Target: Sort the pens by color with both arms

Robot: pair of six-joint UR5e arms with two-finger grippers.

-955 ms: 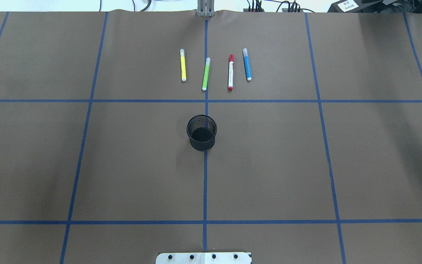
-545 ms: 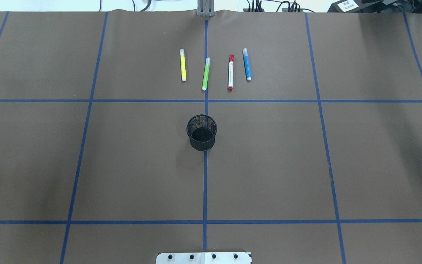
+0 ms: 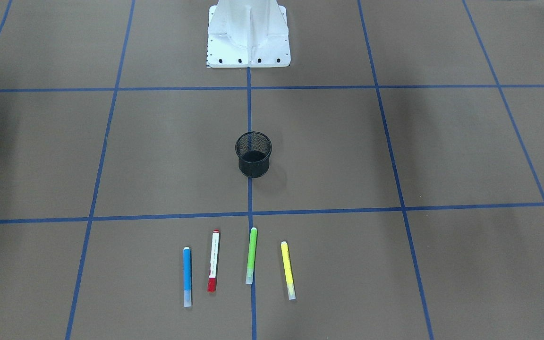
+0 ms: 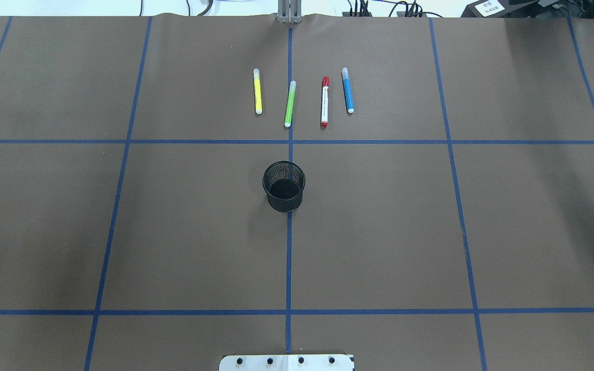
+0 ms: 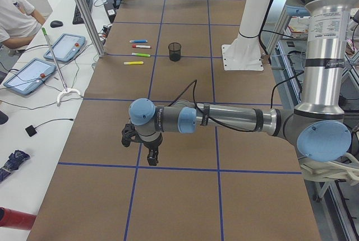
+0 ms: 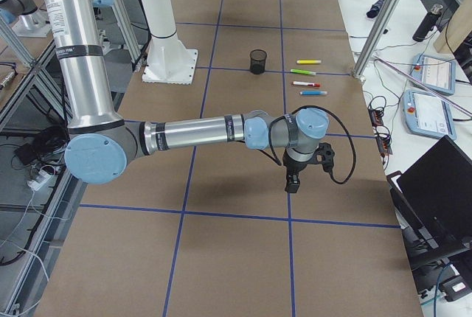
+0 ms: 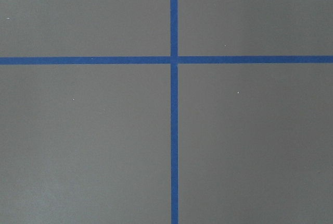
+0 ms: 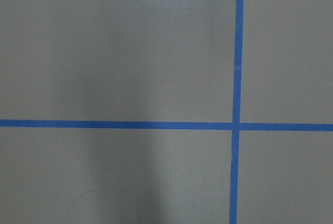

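Pens (image 4: pixel 290 103) lie spaced at upper centre, seemingly for separate picks; whether left claw (image 5: pixel 150 160) or right claw (image 6: pixel 292 185) is open, I cannot tell.

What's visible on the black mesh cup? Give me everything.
The black mesh cup is a round holder of dark wire mesh, see-through at the walls. It stands upright, open top up, and looks empty. It sits on the brown paper, on the centre blue tape line, clear of the green pen. Nothing else touches it.
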